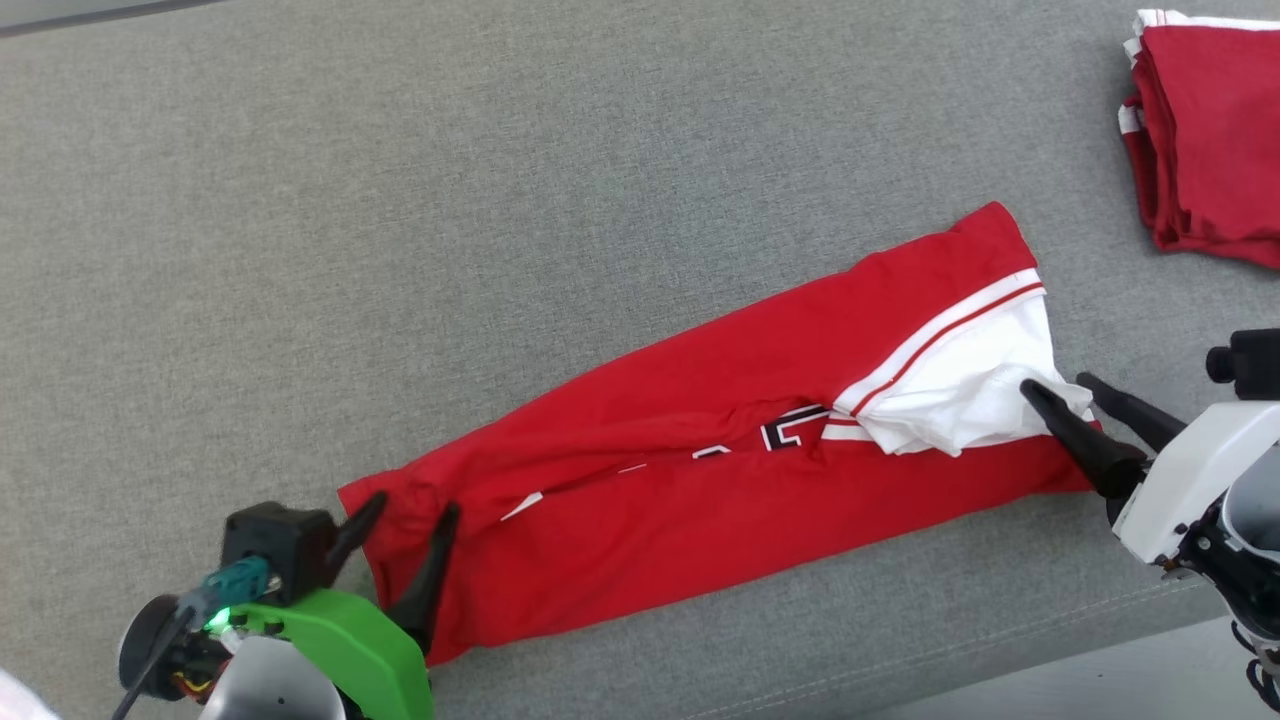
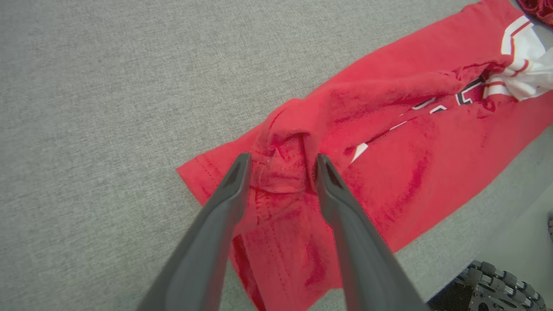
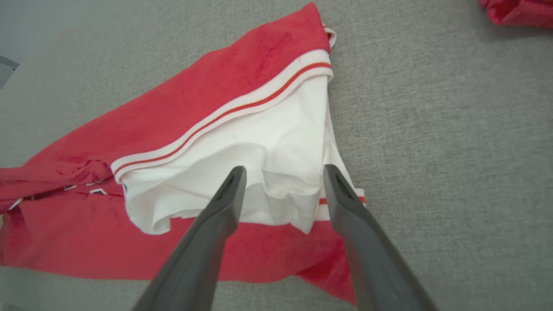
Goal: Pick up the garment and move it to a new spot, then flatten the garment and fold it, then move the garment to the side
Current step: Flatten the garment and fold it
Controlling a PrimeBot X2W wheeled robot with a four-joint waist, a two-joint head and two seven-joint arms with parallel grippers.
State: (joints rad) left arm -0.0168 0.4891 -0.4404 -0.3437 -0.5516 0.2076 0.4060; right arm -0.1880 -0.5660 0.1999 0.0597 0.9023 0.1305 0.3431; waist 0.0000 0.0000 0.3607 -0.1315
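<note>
1. the grey fabric surface (image 1: 400, 200) took up most of the head view; its near edge was cut off at the lower right by a pale strip that could not be identified.
2. the garment (image 1: 640, 520), red, lay on that surface as a long folded band running from the lower left up to the right of centre. its lower-left corner was hidden behind the left arm's green housing (image 1: 340, 640).
3. a white panel (image 1: 970, 370) with a red-striped border sat rumpled at the garment's right end; what part of the garment it formed could not be determined.
4. a stack of red cloth (image 1: 1210, 130) lay at the upper right, well apart from the garment and cut off by the frame edge.
5. the left gripper (image 1: 416, 503) was released: its fingers stood apart, one on each side of a bunched ridge of red cloth at the left end, and gripped nothing.
6. the right gripper (image 1: 1054, 382) was likewise released, fingers spread over the white panel; contact with the cloth could not be confirmed.
7. a black-and-white print (image 1: 790, 432) was mostly buried in the central fold and unreadable.
</note>
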